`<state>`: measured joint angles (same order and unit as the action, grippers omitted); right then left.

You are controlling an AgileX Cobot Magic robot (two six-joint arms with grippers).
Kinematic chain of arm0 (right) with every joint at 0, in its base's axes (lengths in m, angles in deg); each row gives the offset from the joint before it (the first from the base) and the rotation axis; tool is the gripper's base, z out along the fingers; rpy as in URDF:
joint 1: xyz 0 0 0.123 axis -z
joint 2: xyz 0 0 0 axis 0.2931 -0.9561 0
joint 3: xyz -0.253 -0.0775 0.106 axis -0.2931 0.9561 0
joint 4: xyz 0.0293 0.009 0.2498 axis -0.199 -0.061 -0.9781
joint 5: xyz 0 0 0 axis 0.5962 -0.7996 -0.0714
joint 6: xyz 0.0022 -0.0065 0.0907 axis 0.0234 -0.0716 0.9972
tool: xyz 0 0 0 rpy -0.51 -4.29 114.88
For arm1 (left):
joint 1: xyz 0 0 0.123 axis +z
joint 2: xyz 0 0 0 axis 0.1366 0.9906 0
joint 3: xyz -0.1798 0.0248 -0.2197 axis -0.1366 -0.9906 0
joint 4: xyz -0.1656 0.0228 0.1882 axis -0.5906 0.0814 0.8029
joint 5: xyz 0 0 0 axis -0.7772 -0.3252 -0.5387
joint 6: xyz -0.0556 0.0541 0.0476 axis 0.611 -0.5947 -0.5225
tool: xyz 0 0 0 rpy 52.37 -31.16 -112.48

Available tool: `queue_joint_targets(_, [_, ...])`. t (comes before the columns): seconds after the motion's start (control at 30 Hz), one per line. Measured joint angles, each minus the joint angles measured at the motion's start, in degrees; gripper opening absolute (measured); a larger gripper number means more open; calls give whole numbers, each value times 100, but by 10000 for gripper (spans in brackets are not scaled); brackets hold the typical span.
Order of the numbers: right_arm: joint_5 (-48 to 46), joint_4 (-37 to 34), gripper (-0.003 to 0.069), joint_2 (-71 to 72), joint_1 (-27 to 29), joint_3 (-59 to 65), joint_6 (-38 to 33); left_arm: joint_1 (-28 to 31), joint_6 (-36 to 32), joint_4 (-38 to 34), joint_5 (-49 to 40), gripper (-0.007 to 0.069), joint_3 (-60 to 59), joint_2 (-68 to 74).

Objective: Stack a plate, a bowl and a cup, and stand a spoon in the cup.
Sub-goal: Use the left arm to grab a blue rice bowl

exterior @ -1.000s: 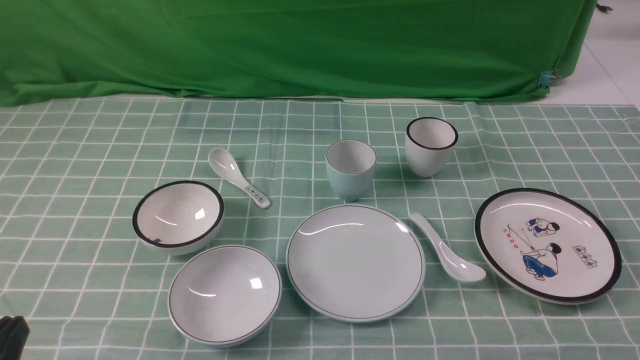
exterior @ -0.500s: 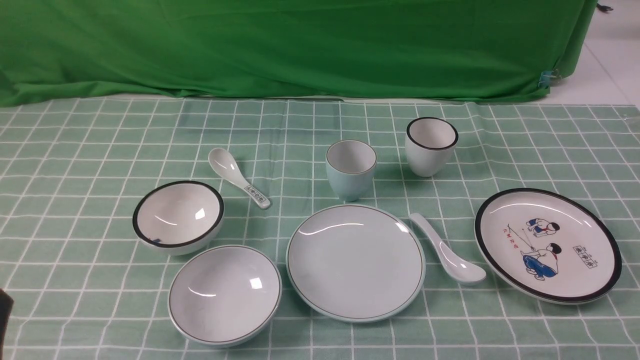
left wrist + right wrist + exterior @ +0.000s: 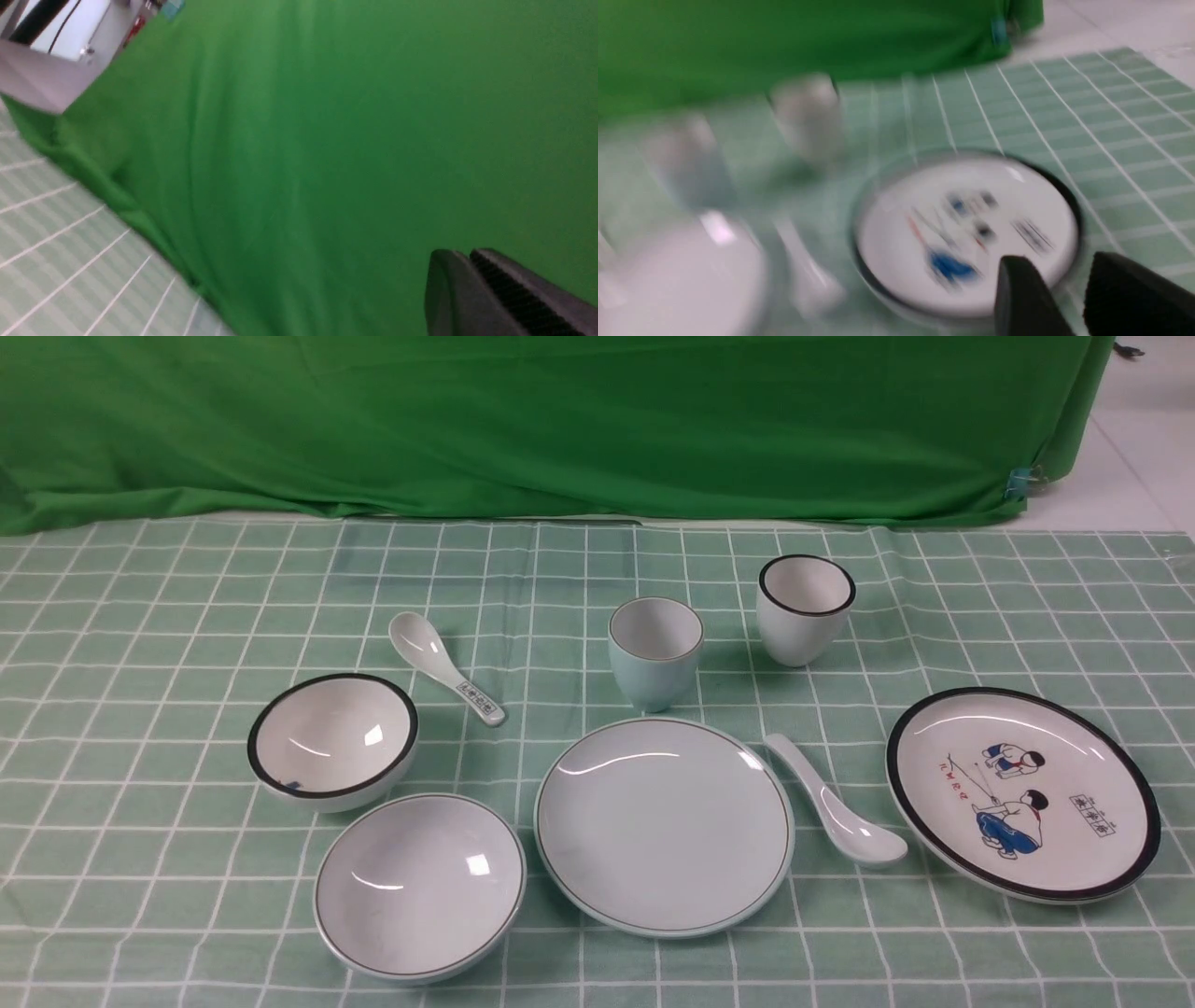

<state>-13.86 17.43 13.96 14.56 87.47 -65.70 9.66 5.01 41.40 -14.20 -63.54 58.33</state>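
Tableware lies unstacked on checked cloth (image 3: pixel 140 728) — plate (image 3: pixel 663 826) central, likely base, bowl (image 3: pixel 420 887) just beside it; right gripper (image 3: pixel 1066 280) slightly parted, empty; left gripper (image 3: pixel 460 261) closed, empty.

Glossy, smooth glazed ceramic: pale blue-green plate (image 3: pixel 663 826), grey-blue bowl (image 3: pixel 420 887), pale blue cup (image 3: pixel 653 658), plain white spoon (image 3: pixel 831 800). Matt checked tablecloth (image 3: pixel 140 616).

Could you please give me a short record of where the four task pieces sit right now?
plate: centre front, bare
bowl: just left of the plate, empty
cup: upright behind the plate, empty
spoon: lying just right of the plate, handle pointing away
stack: not yet started
right hand: open, empty, near the cartoon plate
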Motion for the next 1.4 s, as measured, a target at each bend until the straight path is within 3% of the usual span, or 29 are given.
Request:
queue_joint_targets(0.1, [997, -266, 242, 0, 0, 0, 1180, 0, 1027, 1076, -546, 17, 892, 113])
queue_joint_targets(0.2, [1543, -307, 242, 0, 0, 0, 1504, 0, 1350, 1909, -2656, 17, 2374, 632])
queue_joint_targets(0.43, [1716, -315, 242, 0, -7, -13, 1682, 0, -539, 1668, -6761, 17, 4443, 2881])
queue_joint_targets(0.57, [434, -324, 183, -34, -214, -619, 1622, 0, -1419, 1236, -8028, 17, 4811, 4115])
queue_joint_targets(0.7, [-1504, -324, 56, -615, -673, -1911, 699, 0, -1931, 997, -8316, 11, 4837, 5273])
queue_joint_targets(0.73, [-2363, -324, 38, -1041, -901, -2597, 292, -16, -2055, 947, -8272, 6, 4837, 5665])
queue_joint_targets(0.8, [-3186, -317, 31, -1463, -1096, -3078, -46, -106, -2134, 949, -8163, 4, 4837, 5990])
queue_joint_targets(0.93, [-5304, -233, 22, -3255, -1729, -4479, -715, -922, -1927, 1170, -7595, 1, 4850, 6843])
queue_joint_targets(1.1, [-5779, -78, 22, -4330, -2023, -4934, -902, -1734, -1309, 1722, -7131, 1, 4850, 7459])
queue_joint_targets(1.23, [-5828, -66, 29, -4917, -2143, -4971, -941, -2030, -1031, 1952, -6800, 15, 4850, 7885])
queue_joint_targets(1.3, [-5833, -65, 41, -5135, -2163, -4971, -946, -2064, -974, 2105, -6607, 43, 4856, 8018])
queue_joint_targets(1.4, [-5756, -65, 59, -5317, -2164, -4978, -957, -2064, -607, 2620, -6231, 166, 4856, 8218])
